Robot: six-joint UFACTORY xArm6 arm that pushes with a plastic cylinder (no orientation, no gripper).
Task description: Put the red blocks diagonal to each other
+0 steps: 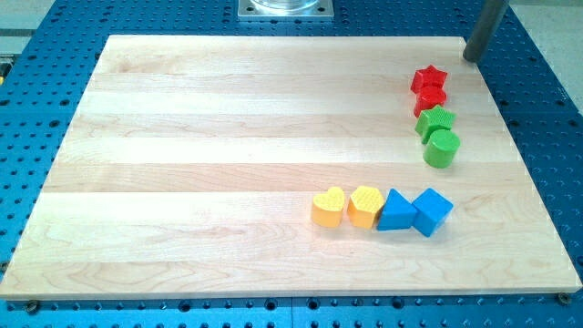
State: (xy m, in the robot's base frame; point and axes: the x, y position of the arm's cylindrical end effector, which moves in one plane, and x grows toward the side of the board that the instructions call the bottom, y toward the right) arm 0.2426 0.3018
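Note:
Two red blocks sit near the board's right edge: a red star and, touching it just below, a second red block whose shape is partly hidden by the green star. My tip is at the view's top right, at the board's far corner, up and right of the red star and apart from it. Below the red blocks, a green star and a green cylinder continue the column.
A row near the bottom middle holds a yellow heart, a yellow hexagon, a blue triangle and a blue cube. The wooden board lies on a blue perforated table. The metal arm base is at top centre.

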